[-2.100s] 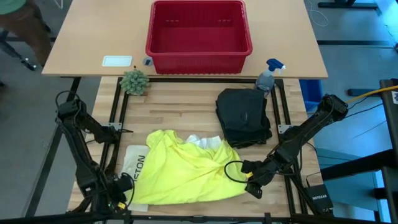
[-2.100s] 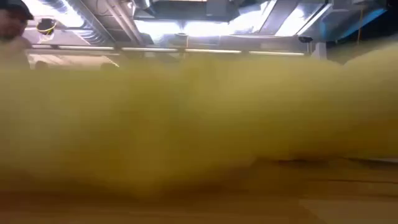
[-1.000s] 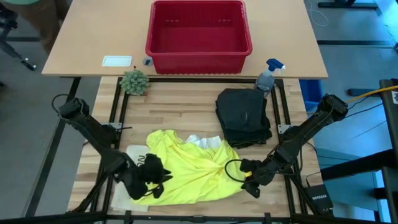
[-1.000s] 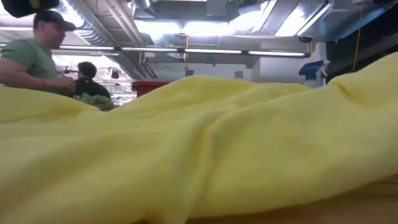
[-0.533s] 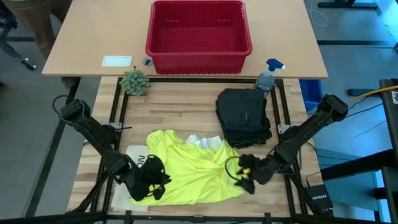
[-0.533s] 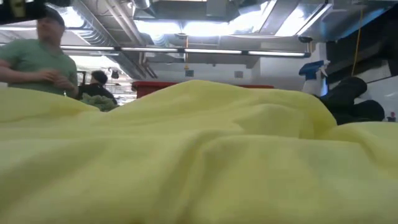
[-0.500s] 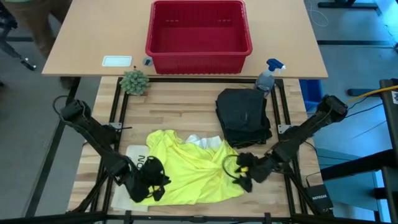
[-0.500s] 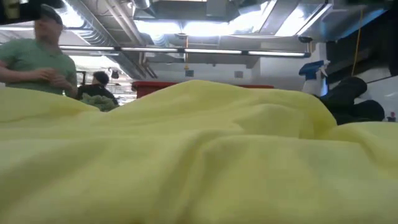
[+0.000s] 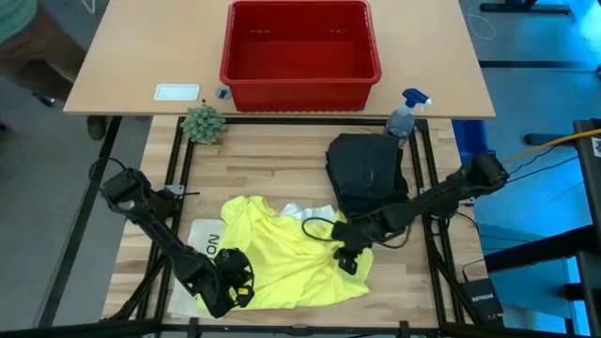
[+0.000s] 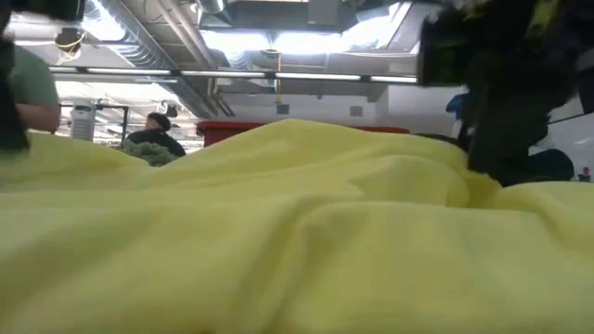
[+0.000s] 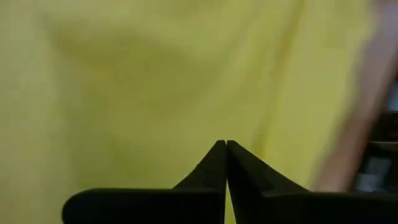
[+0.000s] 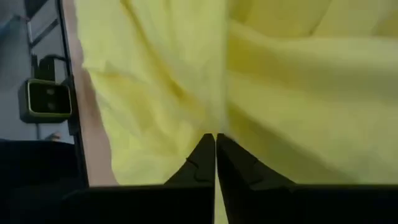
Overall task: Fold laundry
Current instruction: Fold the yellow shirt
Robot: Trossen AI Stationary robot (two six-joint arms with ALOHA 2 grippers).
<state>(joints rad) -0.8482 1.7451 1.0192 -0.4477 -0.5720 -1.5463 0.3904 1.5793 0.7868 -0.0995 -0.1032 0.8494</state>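
Fingers pressed together on both my grippers: left gripper (image 9: 235, 279) above the crumpled bright yellow cotton T-shirt (image 9: 282, 263) at its near-left edge, right gripper (image 9: 344, 253) above its right side on the wooden table (image 9: 272, 169).

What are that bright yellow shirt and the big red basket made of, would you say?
The yellow shirt looks like soft, matte knit fabric, probably cotton: it slumps in rounded folds and wrinkles. The red basket looks like rigid moulded plastic, slightly glossy, with straight walls and a ribbed or slotted side.
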